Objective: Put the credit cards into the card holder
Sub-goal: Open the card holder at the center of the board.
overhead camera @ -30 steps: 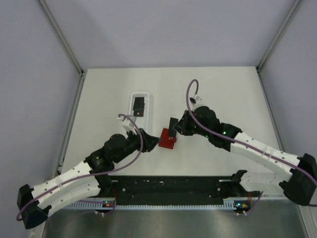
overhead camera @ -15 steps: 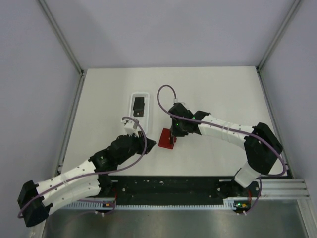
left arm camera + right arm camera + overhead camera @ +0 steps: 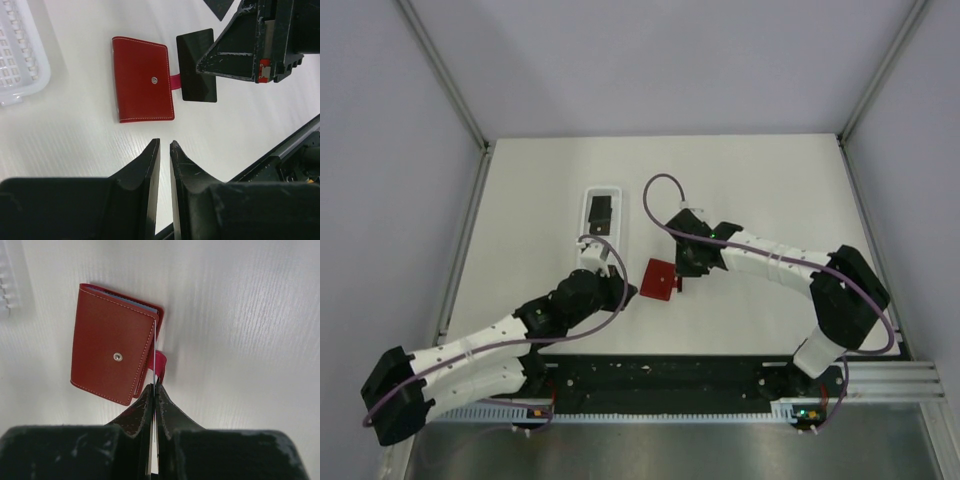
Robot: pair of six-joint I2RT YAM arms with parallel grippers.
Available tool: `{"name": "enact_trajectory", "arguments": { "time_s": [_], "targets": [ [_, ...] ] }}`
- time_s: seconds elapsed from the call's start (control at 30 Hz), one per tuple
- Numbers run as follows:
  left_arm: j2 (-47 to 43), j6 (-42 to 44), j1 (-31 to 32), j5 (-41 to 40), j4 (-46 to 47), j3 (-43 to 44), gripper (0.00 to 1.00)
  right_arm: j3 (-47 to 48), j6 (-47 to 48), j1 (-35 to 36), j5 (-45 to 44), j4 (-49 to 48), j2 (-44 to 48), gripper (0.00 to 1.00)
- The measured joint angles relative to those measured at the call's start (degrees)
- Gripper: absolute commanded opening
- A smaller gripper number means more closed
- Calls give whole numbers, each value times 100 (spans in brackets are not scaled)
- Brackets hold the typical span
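The card holder (image 3: 661, 280) is a red wallet lying folded shut on the table, snap stud up (image 3: 142, 80), with its tab (image 3: 174, 81) pointing at the right gripper. My right gripper (image 3: 686, 268) is shut on a black credit card (image 3: 197, 65), held on edge. The card's edge (image 3: 155, 347) stands just off the open side of the card holder (image 3: 112, 360), beside the tab. My left gripper (image 3: 164, 145) hovers just short of the wallet's near side, jaws a narrow slit apart and empty. Another credit card (image 3: 601, 213) lies in the white tray.
The white oblong tray (image 3: 603, 190) stands behind and left of the wallet, its ribbed corner (image 3: 20, 65) near the left gripper. The black rail along the near table edge (image 3: 660, 375) lies on the near side of both wrists.
My left gripper's jaws have drawn in from wide to a narrow slit. The right arm has folded back while its gripper turned and brought the card down to the wallet's tab side.
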State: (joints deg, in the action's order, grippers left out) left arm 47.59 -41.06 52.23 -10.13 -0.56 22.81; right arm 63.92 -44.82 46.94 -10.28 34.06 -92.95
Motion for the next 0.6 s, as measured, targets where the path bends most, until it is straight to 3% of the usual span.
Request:
{"name": "enact_trajectory", "arguments": {
  "time_s": [0.2,0.6],
  "targets": [
    [535,221,-175,28,273,2,20,-420,13,-63,59,-181,79,0],
    [2124,852,-813,317,946,551,9,-1720,-129,-645,1108,-1534,861,0]
  ]
}}
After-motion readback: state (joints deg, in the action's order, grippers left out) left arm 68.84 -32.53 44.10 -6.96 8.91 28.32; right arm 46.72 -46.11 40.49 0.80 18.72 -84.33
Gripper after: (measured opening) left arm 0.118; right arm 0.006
